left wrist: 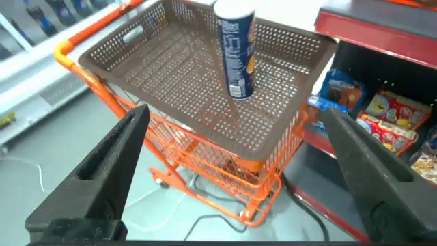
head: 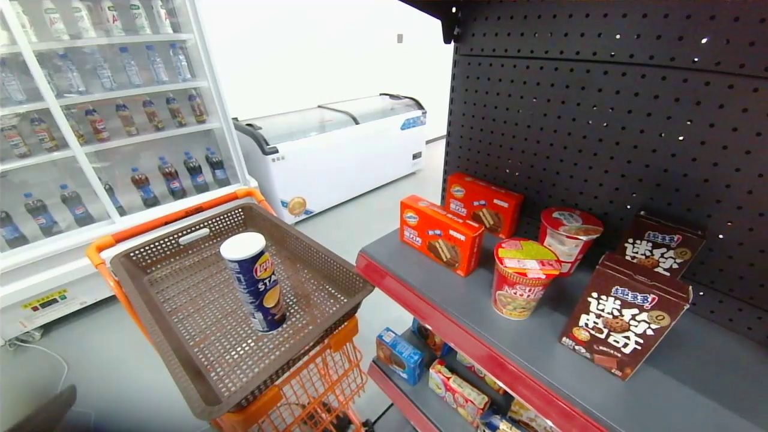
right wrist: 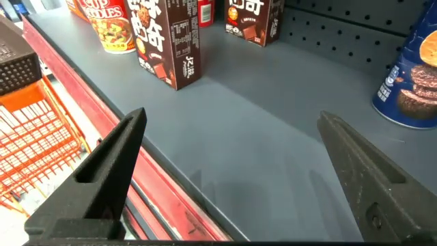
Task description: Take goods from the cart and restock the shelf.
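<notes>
The grey shelf carries orange boxes, noodle cups and brown boxes; beside it the cart's brown basket holds one chip can, upright, long axis vertical, white lid up; the left claw is spread wide short of the basket, empty; the right claw is spread wide over the shelf, empty.

can top cropped, blue tub possibly cookies

Glass-door drinks cooler, upper left of frame, shelves lined with bottles. White chest freezer, upper centre, before white wall. White cable on grey floor, lower left.
</notes>
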